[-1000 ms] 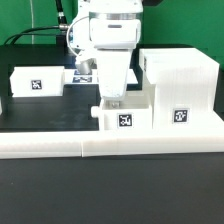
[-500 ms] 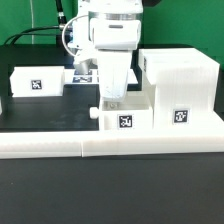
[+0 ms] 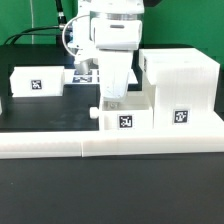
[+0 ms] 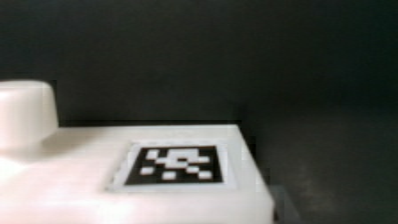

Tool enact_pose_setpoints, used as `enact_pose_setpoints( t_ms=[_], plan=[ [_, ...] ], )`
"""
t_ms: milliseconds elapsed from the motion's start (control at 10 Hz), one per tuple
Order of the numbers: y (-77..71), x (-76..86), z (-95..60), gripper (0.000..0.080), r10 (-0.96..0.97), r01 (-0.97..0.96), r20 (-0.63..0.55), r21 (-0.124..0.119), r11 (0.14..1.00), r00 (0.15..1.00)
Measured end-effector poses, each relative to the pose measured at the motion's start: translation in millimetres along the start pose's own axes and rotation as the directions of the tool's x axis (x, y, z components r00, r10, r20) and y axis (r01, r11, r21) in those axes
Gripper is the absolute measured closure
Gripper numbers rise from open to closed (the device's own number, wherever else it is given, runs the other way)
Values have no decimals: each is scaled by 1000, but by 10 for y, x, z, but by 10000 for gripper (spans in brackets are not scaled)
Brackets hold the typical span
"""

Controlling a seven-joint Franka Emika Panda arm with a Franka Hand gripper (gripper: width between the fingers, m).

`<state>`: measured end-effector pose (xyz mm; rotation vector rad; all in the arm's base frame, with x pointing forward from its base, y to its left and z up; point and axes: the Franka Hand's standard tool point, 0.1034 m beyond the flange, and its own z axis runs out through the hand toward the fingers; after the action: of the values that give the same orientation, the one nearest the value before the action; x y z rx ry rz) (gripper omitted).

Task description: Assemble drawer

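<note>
A small white drawer tray (image 3: 124, 116) with a square tag on its front stands against the front rail, its knob (image 3: 93, 113) pointing to the exterior view's left. It touches the large boxy housing (image 3: 180, 85) on the exterior view's right. My gripper (image 3: 113, 98) reaches straight down into the tray's top, with the fingers close together on its wall. The wrist view shows only the tray's tagged face (image 4: 178, 165) and its knob (image 4: 25, 110); my fingers are out of that view. A second tray (image 3: 38, 82) stands at the exterior view's left.
The long low white border rail (image 3: 60, 146) runs along the front of the dark table. The marker board (image 3: 84, 76) lies behind my arm, mostly hidden. Cables hang behind the arm at the back.
The small tray has stayed in place under my gripper, and its knob still sticks out to the exterior view's left. The arm has hardly moved.
</note>
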<state>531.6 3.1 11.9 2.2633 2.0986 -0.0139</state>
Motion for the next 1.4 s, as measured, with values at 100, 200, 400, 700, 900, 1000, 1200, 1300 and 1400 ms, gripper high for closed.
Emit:
enact_pose_setpoints(
  t_ms=[100, 200, 400, 700, 900, 1000, 1200, 1300, 1400],
  plan=[
    [-3, -20, -3, 755, 1, -1, 9, 21, 1000, 1000],
    [0, -17, -4, 755, -2, 2, 9, 19, 1000, 1000],
    [-3, -3, -8, 755, -8, 7, 11, 22, 1000, 1000],
    [-12, -43, -6, 755, -1, 0, 18, 41, 999, 1000],
    [-17, -51, -2, 755, 0, -1, 18, 42, 999, 1000],
    [-17, -55, -2, 755, 1, -2, 18, 42, 999, 1000],
    [-17, -41, -3, 755, -1, 0, 18, 41, 999, 1000],
    [-14, -10, -8, 755, -5, 4, 16, 38, 999, 1000],
    [7, 5, -18, 755, -5, 4, 10, 22, 1000, 1000]
  ],
)
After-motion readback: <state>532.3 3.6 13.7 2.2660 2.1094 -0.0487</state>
